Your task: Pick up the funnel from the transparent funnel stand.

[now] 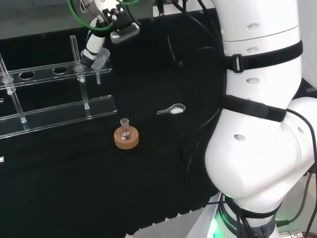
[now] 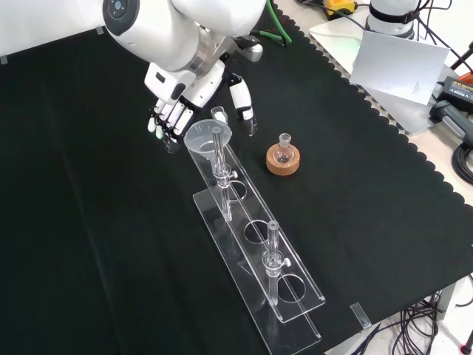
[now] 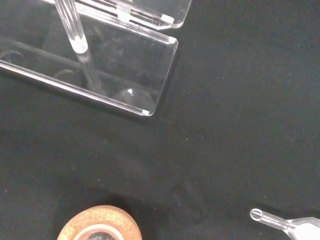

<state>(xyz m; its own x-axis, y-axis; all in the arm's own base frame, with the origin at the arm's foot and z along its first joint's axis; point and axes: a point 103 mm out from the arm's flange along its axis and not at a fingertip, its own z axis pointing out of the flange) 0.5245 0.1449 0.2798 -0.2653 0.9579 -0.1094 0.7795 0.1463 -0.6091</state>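
Clear funnel (image 2: 201, 137) sits in the transparent stand (image 2: 255, 244), the hand (image 2: 177, 103) curled beside it, fingers apart.

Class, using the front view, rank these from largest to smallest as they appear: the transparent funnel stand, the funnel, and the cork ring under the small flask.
1. Transparent funnel stand, by far the largest.
2. Funnel.
3. Cork ring, since its width looks clearly less than the funnel's mouth.
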